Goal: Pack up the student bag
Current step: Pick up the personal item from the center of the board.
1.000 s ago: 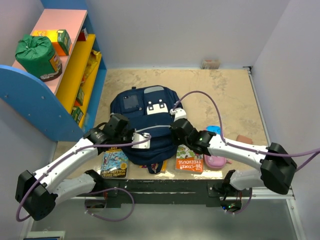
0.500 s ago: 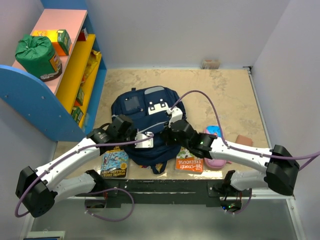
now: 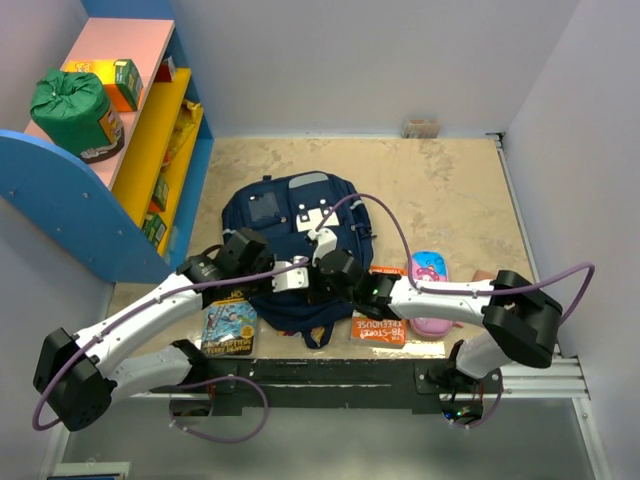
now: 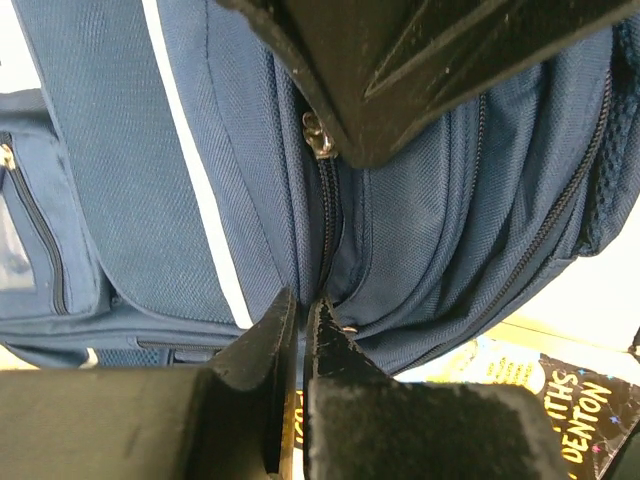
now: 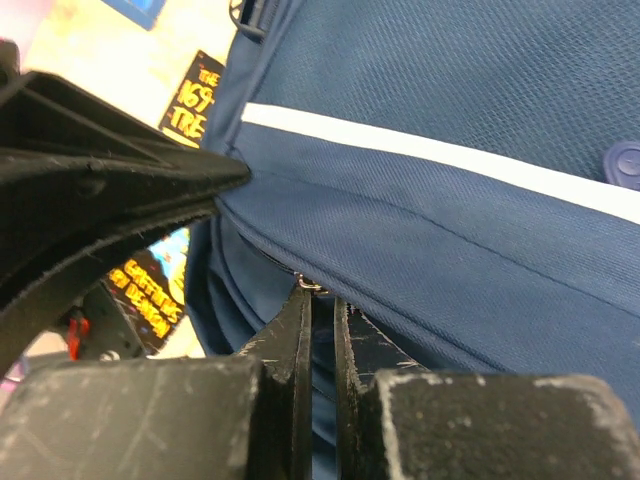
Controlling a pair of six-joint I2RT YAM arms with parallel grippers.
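Student bag (image 3: 272,208) lay flat mid-table (image 3: 440,190), front pocket up. Left gripper (image 4: 303,306) was clamped on a fold at the bag's zip seam. Right gripper (image 5: 320,300) was pinched tight at the zip pull (image 4: 320,135). Beside the bag, an orange book (image 3: 378,322) read "STOREY TREEHOUSE". A black cover (image 4: 560,400) showed "DENTON".

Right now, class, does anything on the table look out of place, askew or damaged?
Nothing looks spilled or damaged. The backpack lies flat, the left claw and right claw pinching its zip seam. A blue book, an orange book and a pink pencil case lie beside it, not packed.
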